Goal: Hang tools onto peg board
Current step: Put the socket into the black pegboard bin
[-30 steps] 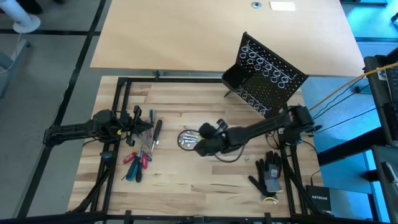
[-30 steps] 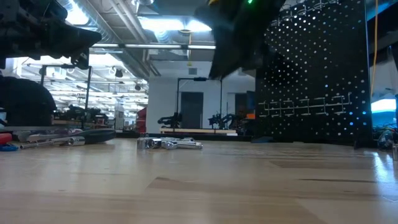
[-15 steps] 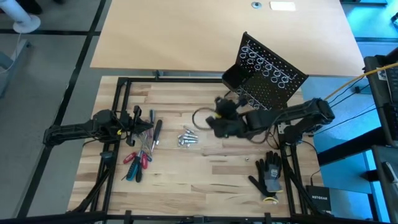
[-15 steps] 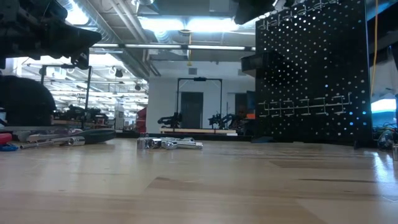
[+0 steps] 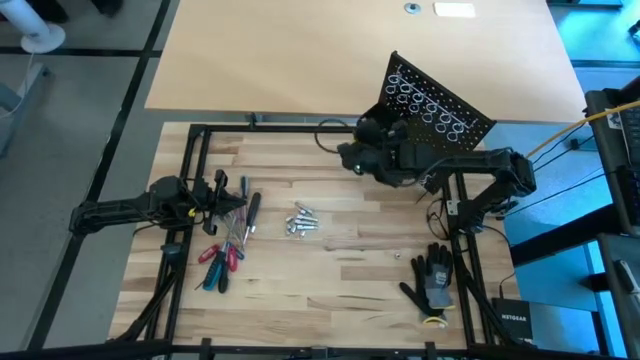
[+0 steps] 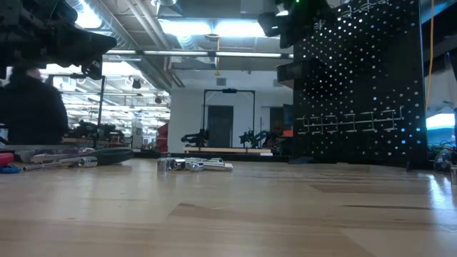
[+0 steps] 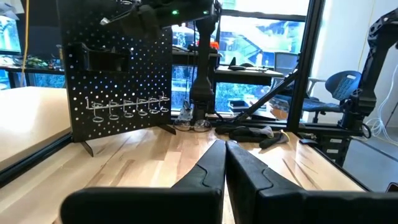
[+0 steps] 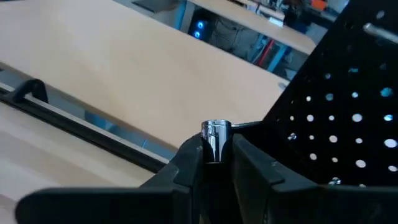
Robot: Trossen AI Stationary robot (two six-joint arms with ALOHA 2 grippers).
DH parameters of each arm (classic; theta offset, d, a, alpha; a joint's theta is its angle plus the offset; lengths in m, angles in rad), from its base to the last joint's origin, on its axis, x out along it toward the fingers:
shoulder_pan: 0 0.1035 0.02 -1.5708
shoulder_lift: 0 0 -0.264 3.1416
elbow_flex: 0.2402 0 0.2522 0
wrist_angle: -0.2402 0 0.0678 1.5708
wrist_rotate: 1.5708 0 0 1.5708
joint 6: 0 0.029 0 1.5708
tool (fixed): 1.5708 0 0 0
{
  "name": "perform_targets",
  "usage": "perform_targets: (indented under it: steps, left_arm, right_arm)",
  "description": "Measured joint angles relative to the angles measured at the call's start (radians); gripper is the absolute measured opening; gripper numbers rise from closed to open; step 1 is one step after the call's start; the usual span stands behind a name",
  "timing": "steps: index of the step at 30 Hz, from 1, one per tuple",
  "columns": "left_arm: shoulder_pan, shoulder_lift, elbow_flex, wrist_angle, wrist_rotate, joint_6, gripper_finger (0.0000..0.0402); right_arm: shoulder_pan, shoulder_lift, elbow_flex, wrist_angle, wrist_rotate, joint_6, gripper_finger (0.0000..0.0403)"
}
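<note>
The right claw (image 8: 214, 163), pinching a silver bit (image 8: 215, 140), has risen from mid-worktop to the peg board (image 5: 432, 120) at the far right; the left claw (image 7: 224, 163) stays pressed together beside the screwdrivers (image 5: 228, 250)

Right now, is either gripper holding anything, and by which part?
The right gripper holds a small silver metal bit by its lower part, its shiny top sticking out beside the peg board. The left gripper is shut and holds nothing.

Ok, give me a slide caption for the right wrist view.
Right gripper holds a small silver metal bit upright between its fingers, beside the black peg board.
</note>
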Motion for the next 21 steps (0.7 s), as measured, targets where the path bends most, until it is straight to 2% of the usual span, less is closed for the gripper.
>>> perform_targets:
  steps: [11,16,21]
  left_arm:
    - [0.0,0.0,0.0,-0.002,0.0,-0.004,0.0001]
    - [0.0,0.0,0.0,-0.002,0.0,-0.003,0.0001]
    - [0.0,0.0,0.0,-0.002,0.0,-0.003,0.0001]
  right_arm:
    - [-0.089,0.012,0.0,-0.027,-0.112,0.015,0.0072]
    - [-0.122,0.012,0.0,-0.058,-0.203,0.029,0.0072]
    - [-0.128,0.012,0.0,-0.062,-0.196,0.03,0.0087]
